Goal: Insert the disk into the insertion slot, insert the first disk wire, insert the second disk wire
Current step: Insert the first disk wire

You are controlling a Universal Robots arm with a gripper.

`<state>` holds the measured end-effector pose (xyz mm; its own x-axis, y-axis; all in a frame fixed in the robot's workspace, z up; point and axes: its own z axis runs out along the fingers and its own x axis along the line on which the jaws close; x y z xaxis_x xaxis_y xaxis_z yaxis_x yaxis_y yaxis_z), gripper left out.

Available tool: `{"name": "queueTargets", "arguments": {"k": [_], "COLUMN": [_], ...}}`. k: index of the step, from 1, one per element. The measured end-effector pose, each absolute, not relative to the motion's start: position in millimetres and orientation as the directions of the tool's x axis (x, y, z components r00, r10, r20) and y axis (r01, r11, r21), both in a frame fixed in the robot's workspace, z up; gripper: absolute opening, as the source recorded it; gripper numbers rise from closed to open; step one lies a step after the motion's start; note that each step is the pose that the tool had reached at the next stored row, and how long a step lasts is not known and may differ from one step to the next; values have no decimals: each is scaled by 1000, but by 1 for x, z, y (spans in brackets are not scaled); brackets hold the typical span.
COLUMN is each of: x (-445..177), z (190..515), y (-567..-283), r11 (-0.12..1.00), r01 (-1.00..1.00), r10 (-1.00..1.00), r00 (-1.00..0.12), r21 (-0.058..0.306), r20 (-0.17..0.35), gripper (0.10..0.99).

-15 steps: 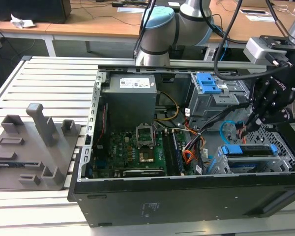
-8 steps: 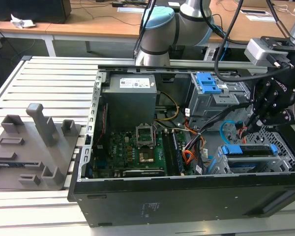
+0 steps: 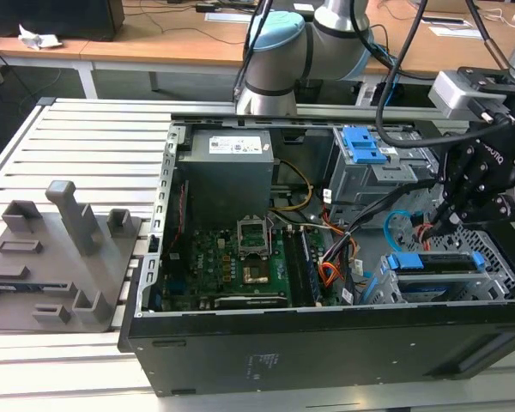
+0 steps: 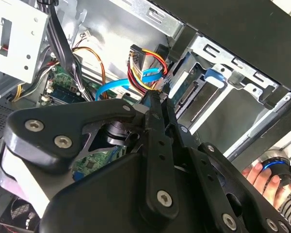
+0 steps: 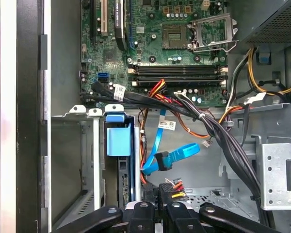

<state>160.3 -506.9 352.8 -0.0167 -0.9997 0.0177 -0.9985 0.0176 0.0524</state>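
One silver rectangular hard drive in a bright blue plastic carrier frame, the disk (image 3: 433,268), sits in one grey perforated sheet-metal insertion slot (image 3: 376,287), at the exterior view's near right of the black open computer case (image 3: 326,343). Probably dense, rigid and shock-sensitive, it is best held by the carrier's edges. Two soft wires lie near it, one blue flat cable (image 5: 182,151) and one red-yellow bundle (image 5: 177,183), each best taken at its stiff plug. One end effector (image 5: 166,195), fingers closed, meets the bundle's black plug; whether it clamps the plug cannot be told.

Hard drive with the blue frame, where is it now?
In the exterior view it sits in the grey metal bay at the case end on that view's right, just under the end effector, which meets a wire plug in the first wrist view.
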Motion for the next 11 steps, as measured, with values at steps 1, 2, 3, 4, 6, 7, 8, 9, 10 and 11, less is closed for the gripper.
{"name": "queueTargets", "arguments": {"k": [1, 2, 3, 4, 6, 7, 8, 9, 10, 11], "x": [160, 160, 160, 160, 160, 160, 160, 160, 160, 160], "z": [353, 353, 352, 352, 351, 351, 350, 350, 350, 350], "y": [-508, -510, -511, -512, -513, -513, -514, -516, -518, -520], "r11": [18, 18, 18, 18, 18, 18, 18, 18, 18, 18], "r01": [-998, -998, -998, -998, -998, -998, -998, -998, -998, -998], "r10": [-1000, -1000, -1000, -1000, -1000, -1000, -1000, -1000, -1000, -1000], "r00": [-17, -17, -17, -17, -17, -17, -17, -17, -17, -17], "r21": [52, 52, 52, 52, 52, 52, 52, 52, 52, 52], "r20": [18, 18, 18, 18, 18, 18, 18, 18, 18, 18], "gripper": [161, 161, 161, 161, 161, 161, 161, 161, 161, 161]}}
